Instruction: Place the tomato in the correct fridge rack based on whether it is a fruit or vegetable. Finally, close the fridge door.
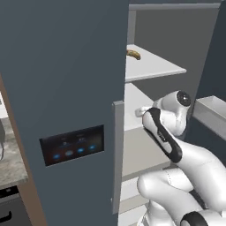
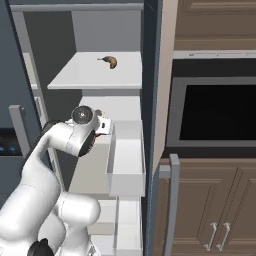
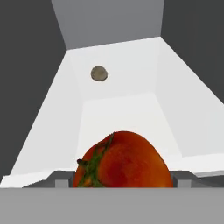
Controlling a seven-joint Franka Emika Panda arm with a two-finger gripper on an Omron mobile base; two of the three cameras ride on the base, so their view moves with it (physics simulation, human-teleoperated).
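A: How will the tomato (image 3: pixel 124 161) handle, and where is it?

B: It sits at the gripper (image 3: pixel 122 181), over the fridge rack (image 3: pixel 118 116), a brownish lump (image 3: pixel 99 73) farther back. Probably light, smooth and easily bruised; hold it across its widest part.

A: And the jaws?

B: They appear to pinch the tomato. The fingertips are visible, pressed against either side of it.

Brown wooden cabinets (image 2: pixel 215 200) surround a dark, perhaps oven, recess (image 2: pixel 217 112).
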